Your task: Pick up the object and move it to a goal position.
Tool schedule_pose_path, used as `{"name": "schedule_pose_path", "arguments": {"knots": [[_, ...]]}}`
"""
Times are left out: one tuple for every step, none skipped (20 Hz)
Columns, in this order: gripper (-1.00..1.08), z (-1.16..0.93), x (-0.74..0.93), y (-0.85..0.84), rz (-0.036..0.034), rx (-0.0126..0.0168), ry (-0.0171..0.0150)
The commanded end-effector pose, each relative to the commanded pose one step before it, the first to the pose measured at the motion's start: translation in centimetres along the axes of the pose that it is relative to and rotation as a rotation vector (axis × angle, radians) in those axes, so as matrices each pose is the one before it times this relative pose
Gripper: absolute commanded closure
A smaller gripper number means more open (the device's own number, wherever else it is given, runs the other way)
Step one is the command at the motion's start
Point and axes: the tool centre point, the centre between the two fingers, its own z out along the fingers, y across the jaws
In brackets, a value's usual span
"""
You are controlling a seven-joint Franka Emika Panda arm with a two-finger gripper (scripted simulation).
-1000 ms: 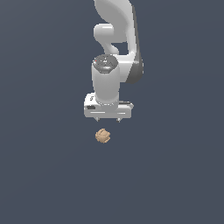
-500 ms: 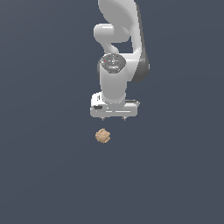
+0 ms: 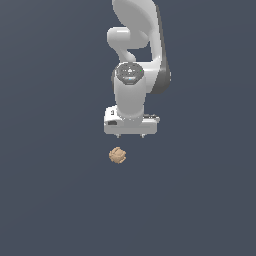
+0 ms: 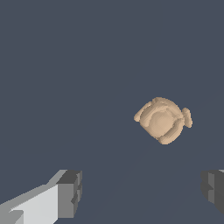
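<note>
plain dark grey-blue worktop fills both views. white end effector points down, fingers spread wide apart, holding nothing. tan lumpy object lies on the surface, near the fingertips but apart, offset toward the exterior view's left.

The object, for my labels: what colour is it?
Tan, beige-brown, with a creased, lumpy surface; the object shows best in the wrist view.
</note>
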Motion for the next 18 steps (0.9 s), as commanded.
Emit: {"name": "schedule_pose_path", "arguments": {"knots": [[-0.92, 0.269, 0.135, 0.191, 0.02815, 0.0008, 0.00095], [-0.92, 0.134, 0.08, 0.106, 0.01503, 0.00037, 0.00073], [-0.92, 0.148, 0.093, 0.125, 0.01676, 0.00033, 0.00089], [-0.92, 0.163, 0.104, 0.14, 0.01841, 0.00032, 0.001], [-0.92, 0.178, 0.113, 0.145, 0.01996, 0.00034, 0.00106], [-0.92, 0.193, 0.123, 0.154, 0.02159, 0.00035, 0.00112], [-0.92, 0.208, 0.134, 0.163, 0.02321, 0.00034, 0.00122], [-0.92, 0.223, 0.147, 0.176, 0.0249, 0.0003, 0.00134], [-0.92, 0.238, 0.16, 0.186, 0.02655, 0.00026, 0.00147], [-0.92, 0.253, 0.173, 0.195, 0.02821, 0.00022, 0.00159], [-0.92, 0.268, 0.187, 0.204, 0.02986, 0.00017, 0.00172], [-0.92, 0.284, 0.202, 0.213, 0.03152, 0.0001, 0.00187], [-0.92, 0.294, 0.213, 0.217, 0.0326, 0.00004, 0.002], [-0.92, 0.294, 0.218, 0.214, 0.03261, -0.00003, 0.00207], [-0.92, 0.294, 0.223, 0.21, 0.03258, -0.0001, 0.00214], [-0.92, 0.294, 0.227, 0.206, 0.03254, -0.00016, 0.00222], [-0.92, 0.292, 0.231, 0.201, 0.03232, -0.00022, 0.0023], [-0.92, 0.28, 0.225, 0.188, 0.03087, -0.00025, 0.00228]]}}
